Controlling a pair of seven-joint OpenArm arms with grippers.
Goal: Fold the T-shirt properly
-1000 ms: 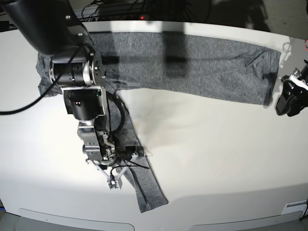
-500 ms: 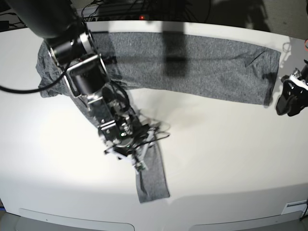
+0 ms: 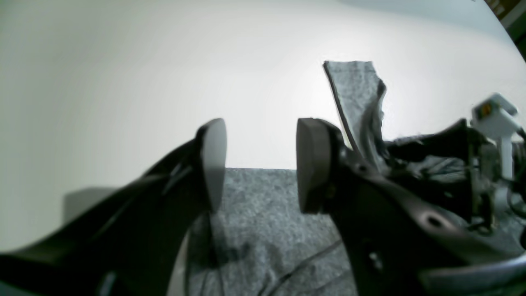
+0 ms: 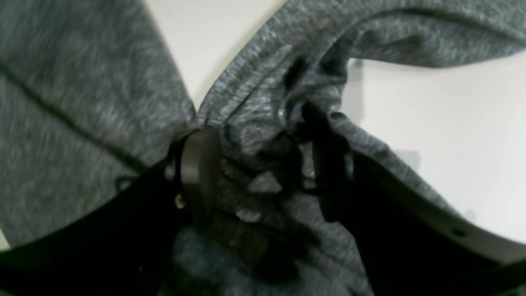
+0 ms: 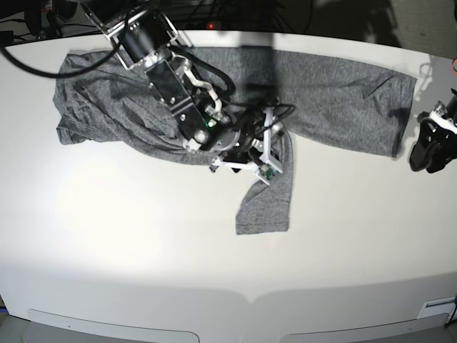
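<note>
The heather-grey T-shirt [image 5: 328, 100] lies spread along the back of the white table [image 5: 128, 236]. Its long sleeve [image 5: 265, 204] trails toward the front from the middle. My right gripper [image 5: 273, 146] sits at the top of that sleeve, part open around a bunch of it. In the right wrist view the gathered cloth [image 4: 263, 123] fills the gap of the gripper [image 4: 259, 172] between its fingers [image 4: 199, 164]. My left gripper [image 5: 427, 146] rests at the shirt's right-hand end. It is open [image 3: 261, 160], with nothing between its pads, over the cloth's edge [image 3: 263, 222].
Dark cables [image 5: 178, 14] and a small red light [image 5: 211, 26] run along the table's back edge. The right arm [image 5: 161, 64] crosses the shirt's left half. The table's front rim [image 5: 228, 314] curves below.
The right arm has swung from the table's front left to the middle, dragging the sleeve back and to the right toward the shirt's body. The left arm has stayed still.
</note>
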